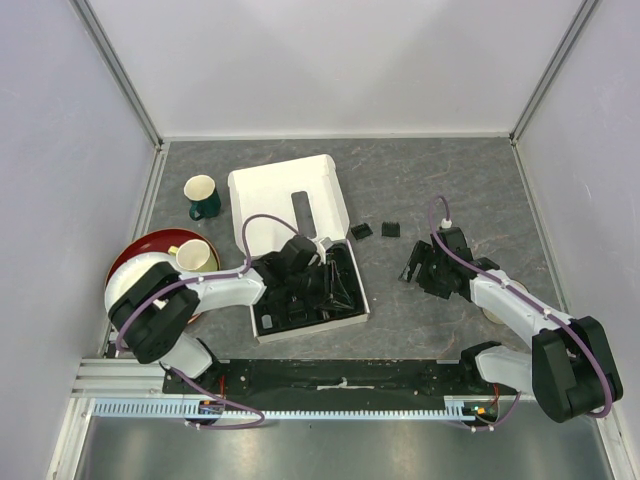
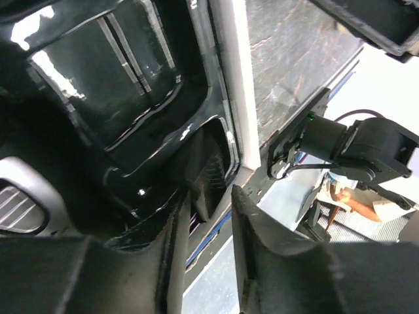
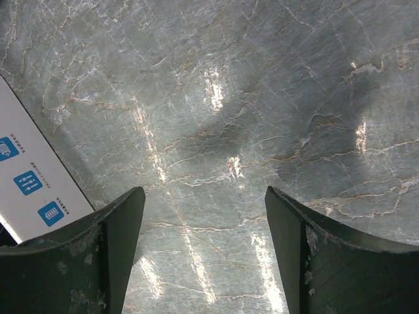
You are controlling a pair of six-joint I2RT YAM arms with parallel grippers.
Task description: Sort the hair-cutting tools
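Note:
The hair-cutting tools lie mostly in the black tray of the white box. The clipper's silver body shows at the left of the left wrist view. A ribbed black comb guard sits in the tray's corner pocket. My left gripper hangs over that corner, slightly open, with nothing between its fingers. Two small black comb guards lie on the table right of the box. My right gripper stands wide open and empty over bare table.
The box's white lid is folded back behind the tray. A green-and-cream mug stands at the back left. A cream mug sits on a red plate. The box's printed side is left of my right gripper.

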